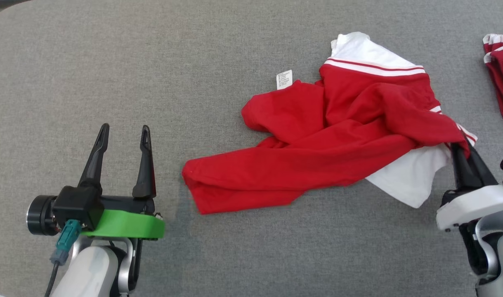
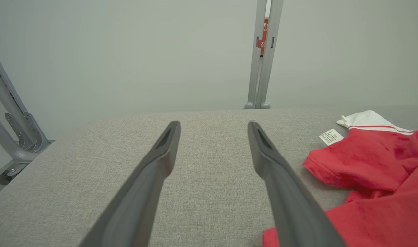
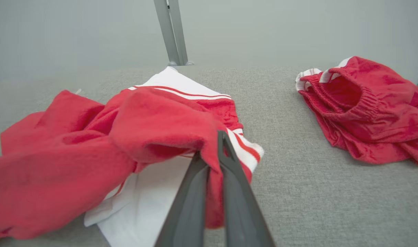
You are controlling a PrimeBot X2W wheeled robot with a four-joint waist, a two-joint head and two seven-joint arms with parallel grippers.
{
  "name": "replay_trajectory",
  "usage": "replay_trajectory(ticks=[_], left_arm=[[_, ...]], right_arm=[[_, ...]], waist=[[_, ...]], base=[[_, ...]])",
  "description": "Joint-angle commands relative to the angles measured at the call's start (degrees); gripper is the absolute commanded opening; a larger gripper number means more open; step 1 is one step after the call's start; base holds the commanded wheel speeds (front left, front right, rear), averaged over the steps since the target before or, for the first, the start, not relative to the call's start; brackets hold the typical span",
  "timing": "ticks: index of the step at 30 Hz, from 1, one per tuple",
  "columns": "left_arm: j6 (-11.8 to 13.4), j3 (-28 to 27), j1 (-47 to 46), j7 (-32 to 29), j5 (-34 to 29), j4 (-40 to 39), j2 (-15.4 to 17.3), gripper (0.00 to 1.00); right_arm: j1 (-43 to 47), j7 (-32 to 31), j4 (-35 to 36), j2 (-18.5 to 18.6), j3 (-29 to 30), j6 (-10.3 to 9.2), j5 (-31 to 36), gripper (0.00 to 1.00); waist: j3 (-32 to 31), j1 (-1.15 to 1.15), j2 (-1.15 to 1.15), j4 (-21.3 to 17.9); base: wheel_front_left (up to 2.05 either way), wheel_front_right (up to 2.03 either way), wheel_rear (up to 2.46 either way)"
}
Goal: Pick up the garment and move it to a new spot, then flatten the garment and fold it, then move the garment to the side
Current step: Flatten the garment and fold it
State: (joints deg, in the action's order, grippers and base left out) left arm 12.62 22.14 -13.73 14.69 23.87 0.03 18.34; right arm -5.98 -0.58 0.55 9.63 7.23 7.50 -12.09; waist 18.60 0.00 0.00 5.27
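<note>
Right pincer point(image 3: 210, 147) is clamped on the right edge of the garment point(image 1: 317, 144), crumpled on the worktop point(image 1: 152, 62); left pincer point(image 1: 125, 128) gapes beside it. Thin pinch, so it might slip out on the lift.

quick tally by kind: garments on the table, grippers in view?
Garments: 2 (red-and-white garment, second red garment off to the right)
Grippers: 2 (left gripper open, right gripper shut on the red-and-white garment)
Total: 4
</note>
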Motion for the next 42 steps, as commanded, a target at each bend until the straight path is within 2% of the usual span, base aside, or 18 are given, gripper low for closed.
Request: replay_trajectory(ticks=[1, 5, 7, 12, 17, 28, 39, 42], left_arm=[[-0.25, -0.07, -1.07, 0.26, -0.60, 0.16, -0.22, 1.00], [-0.58, -0.04, -1.70, 0.37, -0.73, 0.79, -0.56, 1.00], [-0.78, -0.09, -1.95, 0.43, -0.86, 1.09, -0.69, 1.00], [-1.02, -0.06, -1.72, 0.54, -1.16, 1.78, -1.15, 1.00], [-0.87, -0.63, -0.50, 0.48, -1.02, 2.33, -0.95, 1.00], [0.84, -1.00, 4.04, 0.12, -1.47, 1.06, 0.35, 1.00], [1.36, 0.17, 5.89, -1.52, -1.79, -0.69, 1.23, 1.00], [-0.04, 2.09, 4.89, -4.15, -1.59, -1.51, 1.10, 1.00]], right_arm=[[-1.88, -0.10, -1.06, 1.08, 0.18, -0.02, -0.82, 0.00], [-6.16, 1.08, -6.06, 3.59, 0.52, -0.03, -2.21, 0.02], [-7.74, 2.38, -8.98, 3.90, 1.47, -0.03, -2.53, 1.00], [-9.49, 7.98, -12.61, 4.61, 2.70, -0.02, -0.76, 1.00], [-6.00, 11.81, -8.71, 3.63, 1.64, -0.03, 1.16, 1.00], [6.53, 9.07, 9.82, -3.67, -2.41, -0.03, 2.93, 1.00], [9.44, 6.70, 14.24, -5.26, -2.54, -0.02, 2.57, 1.00], [8.96, 6.32, 14.62, -5.31, -2.63, -0.02, 2.55, 1.00]], waist=[[0.69, 0.00, 0.00, 0.25], [1.61, 0.00, 0.00, 0.73], [1.85, 0.00, 0.00, 0.87], [1.49, 0.00, 0.00, 1.00], [-0.13, 0.00, 0.00, 0.36], [-4.31, 0.00, 0.00, -2.38], [-4.65, 0.00, 0.00, -2.72], [-4.26, 0.00, 0.00, -2.61]], base=[[0.00, 0.00, 0.00], [0.00, 0.00, 0.00], [0.00, 0.00, 0.00], [0.00, 0.00, 0.00], [0.00, 0.00, 0.00], [0.00, 0.00, 0.00], [0.00, 0.00, 0.00], [0.00, 0.00, 0.00]])
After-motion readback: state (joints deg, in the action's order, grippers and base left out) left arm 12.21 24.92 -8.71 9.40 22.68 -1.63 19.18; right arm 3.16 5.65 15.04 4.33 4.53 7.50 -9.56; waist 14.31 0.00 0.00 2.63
